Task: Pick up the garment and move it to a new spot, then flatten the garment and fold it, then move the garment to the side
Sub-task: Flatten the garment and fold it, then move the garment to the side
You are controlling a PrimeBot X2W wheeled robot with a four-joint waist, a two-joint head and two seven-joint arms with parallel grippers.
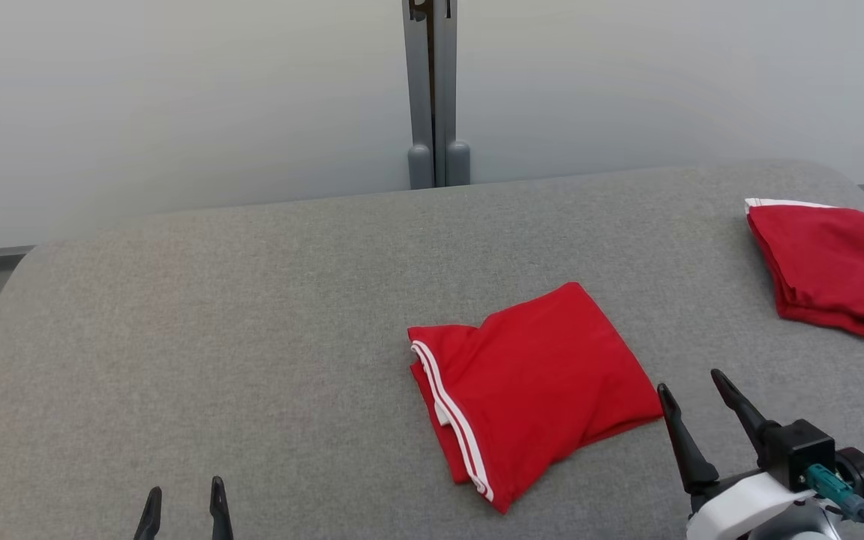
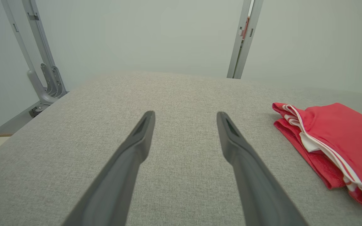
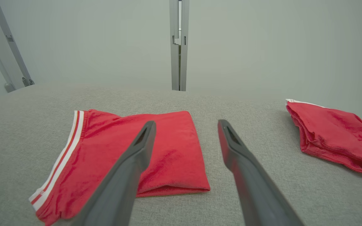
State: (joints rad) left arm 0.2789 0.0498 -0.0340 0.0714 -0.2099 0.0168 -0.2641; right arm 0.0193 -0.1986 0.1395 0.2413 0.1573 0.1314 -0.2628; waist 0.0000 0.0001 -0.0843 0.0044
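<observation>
Head view: the garment (image 1: 529, 382) lies folded and askew in the middle of the table (image 1: 252, 315), striped hem to the left. Its right corner is just beside the right gripper (image 1: 688, 379), whose fingers are apart and empty. The left gripper (image 1: 184, 486) is well apart from it, also spread and empty. A second garment (image 1: 829, 270) sits folded at the far right.
Left wrist view: the fingers are spread over bare table, with the garment (image 2: 335, 138) off to the right, hem side nearest.
Right wrist view: the garment (image 3: 168, 150) lies straight ahead and slightly left.
Judgement: the right arm is nearer, and only the move aside looks left to do.
</observation>
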